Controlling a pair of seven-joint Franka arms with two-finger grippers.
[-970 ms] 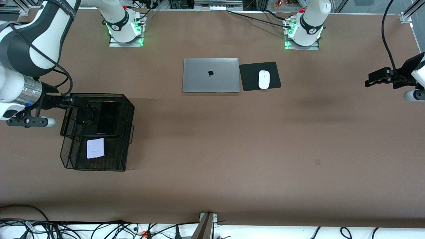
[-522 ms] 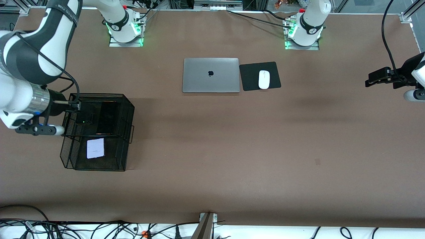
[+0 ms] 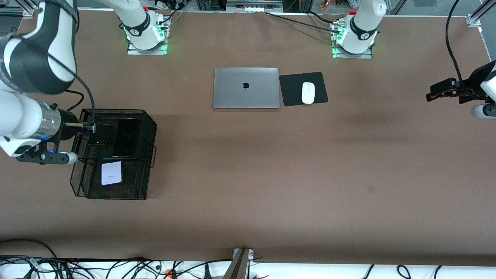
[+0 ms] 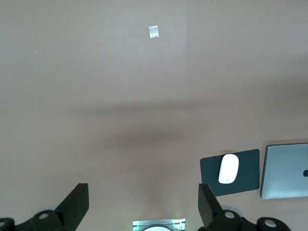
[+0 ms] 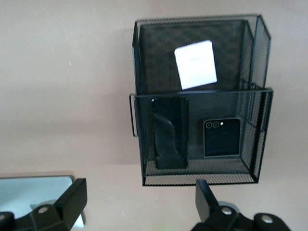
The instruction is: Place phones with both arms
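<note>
A black mesh two-level basket [image 3: 150, 128] stands at the right arm's end of the table. Its upper level holds the small squarish black phone [image 3: 97, 136] beside the longer black slab [image 3: 126, 137]. The pale lavender-white phone [image 3: 111, 173] lies in the lower level, nearer the front camera. The right wrist view shows the basket [image 5: 260, 57], white phone [image 5: 195, 64], slab [image 5: 169, 132] and small black phone [image 5: 221, 137]. My right gripper [image 3: 91, 126] [image 5: 139, 202] is open and empty, high over the basket's edge. My left gripper [image 3: 434, 91] [image 4: 143, 207] is open and empty, waiting over the left arm's end.
A closed silver laptop [image 3: 246, 87] lies mid-table near the bases, with a white mouse [image 3: 308, 92] on a black pad [image 3: 294, 83] beside it. Both show in the left wrist view, the mouse [image 4: 228, 168] and the laptop [image 4: 286, 171]. Cables run along the table's front edge.
My right gripper has shifted only a little over the basket's edge, and its arm has swung with it. The phones and the left arm have not moved.
</note>
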